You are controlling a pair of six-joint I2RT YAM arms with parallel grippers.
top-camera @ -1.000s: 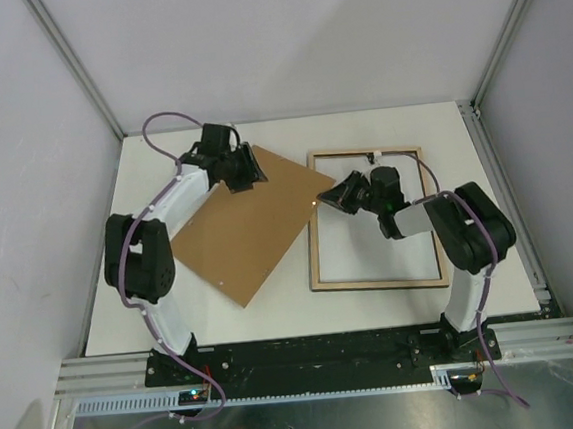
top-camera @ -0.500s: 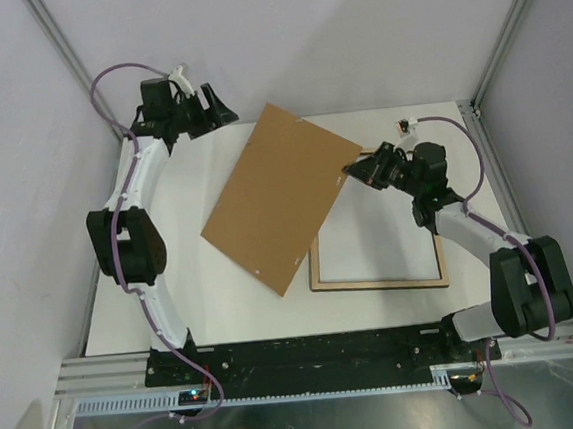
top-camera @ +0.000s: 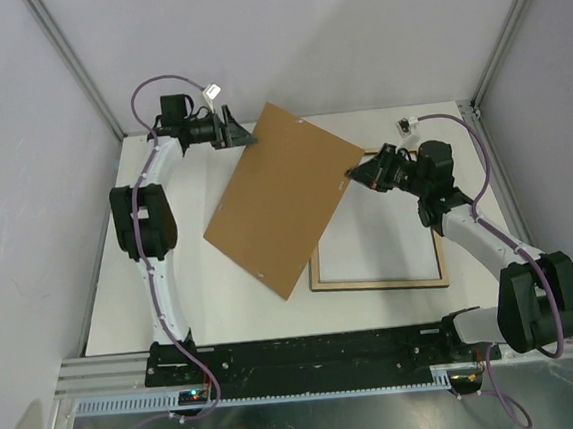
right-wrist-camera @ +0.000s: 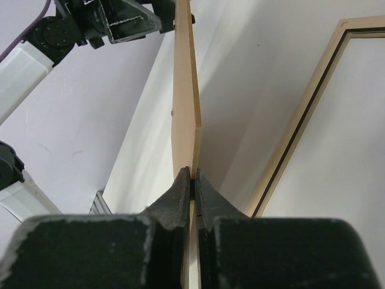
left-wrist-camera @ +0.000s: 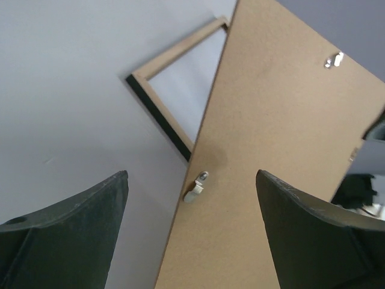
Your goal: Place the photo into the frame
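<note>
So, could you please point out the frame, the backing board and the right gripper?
frame [top-camera: 383, 282]: top view, its near wooden rail.
backing board [top-camera: 285, 200]: top view, middle of its brown face.
right gripper [right-wrist-camera: 192, 176]: right wrist view, between its fingertips, pinching the board's edge.

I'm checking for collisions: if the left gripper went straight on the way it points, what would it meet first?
Most likely the board, near its metal clip. It lies straight ahead of the left gripper, between its open fingers. How far off is unclear.
</note>
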